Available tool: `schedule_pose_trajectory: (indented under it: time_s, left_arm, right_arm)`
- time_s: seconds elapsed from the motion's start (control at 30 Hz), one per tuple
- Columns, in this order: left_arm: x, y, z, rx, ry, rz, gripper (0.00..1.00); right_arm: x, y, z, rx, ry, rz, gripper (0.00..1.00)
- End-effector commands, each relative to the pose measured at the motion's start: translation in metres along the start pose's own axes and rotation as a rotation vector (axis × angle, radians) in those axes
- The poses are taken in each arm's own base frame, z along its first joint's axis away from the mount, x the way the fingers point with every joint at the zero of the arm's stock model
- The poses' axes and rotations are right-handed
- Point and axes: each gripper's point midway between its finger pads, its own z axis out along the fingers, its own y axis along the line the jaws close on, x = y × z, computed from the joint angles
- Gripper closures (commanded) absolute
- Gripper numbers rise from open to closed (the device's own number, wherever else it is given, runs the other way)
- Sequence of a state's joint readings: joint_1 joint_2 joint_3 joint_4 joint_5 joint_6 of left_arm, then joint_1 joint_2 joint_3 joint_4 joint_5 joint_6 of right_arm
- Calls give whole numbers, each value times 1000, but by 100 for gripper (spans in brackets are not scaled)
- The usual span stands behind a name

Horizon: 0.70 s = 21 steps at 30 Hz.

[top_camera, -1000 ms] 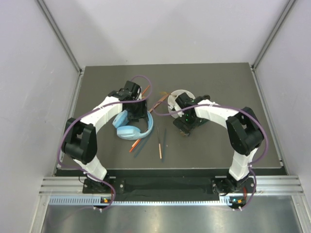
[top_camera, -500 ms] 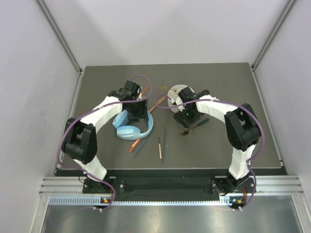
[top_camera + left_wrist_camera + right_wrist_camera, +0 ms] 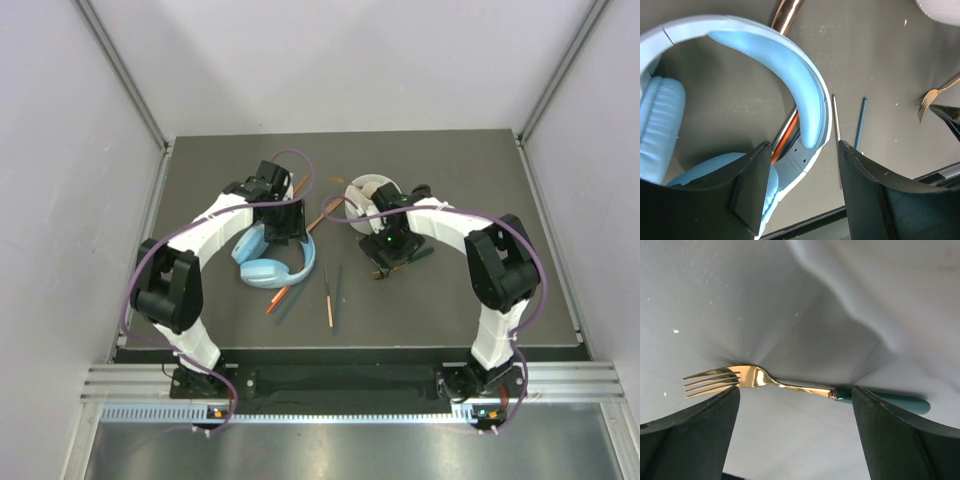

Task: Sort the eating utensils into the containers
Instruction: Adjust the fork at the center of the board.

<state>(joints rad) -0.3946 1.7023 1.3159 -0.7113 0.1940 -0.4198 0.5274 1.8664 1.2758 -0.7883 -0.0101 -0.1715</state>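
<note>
Sorting looks mostly undone — the gold fork (image 3: 750, 377) lies on the bench (image 3: 480, 180) just nearside of the white holder (image 3: 362, 187) at mid-bench, chopsticks (image 3: 328, 300) toward the near edge. Right hand (image 3: 796, 400) spread wide over the fork, empty; left hand (image 3: 800, 150) open astride the headphones (image 3: 810, 110) — gripping nothing.

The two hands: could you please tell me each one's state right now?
Left hand: open, empty, over the headphones.
Right hand: open over the gold fork.

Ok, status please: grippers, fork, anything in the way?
Right gripper open over gold fork, not gripping. Left gripper open above headphones. Headphones cover an orange chopstick.
</note>
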Motion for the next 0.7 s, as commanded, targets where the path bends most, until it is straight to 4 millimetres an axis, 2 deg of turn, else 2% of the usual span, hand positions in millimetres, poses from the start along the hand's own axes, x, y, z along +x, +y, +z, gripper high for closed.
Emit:
schedule_pose_trajectory:
  time_s: [0.0,0.13,0.33,0.47,0.57,0.67]
  left_arm:
    - [-22,-7,-8,31,-59,20,39]
    - [-26,-8,-9,33,-63,18,39]
    - [-32,-11,-8,43,-75,13,39]
    - [-34,-12,-8,46,-76,13,39]
    - [-37,-13,-11,44,-88,17,39]
    - [-38,-10,-11,37,-91,17,39]
  right_arm:
    - [24,12,-10,-49,71,26,8]
    - [29,20,-20,-54,92,42,9]
    - [45,43,-39,-102,147,68,9]
    - [28,56,-61,-106,62,68,9]
    - [21,56,-77,-77,19,51,10]
    - [22,60,-81,-78,12,37,12]
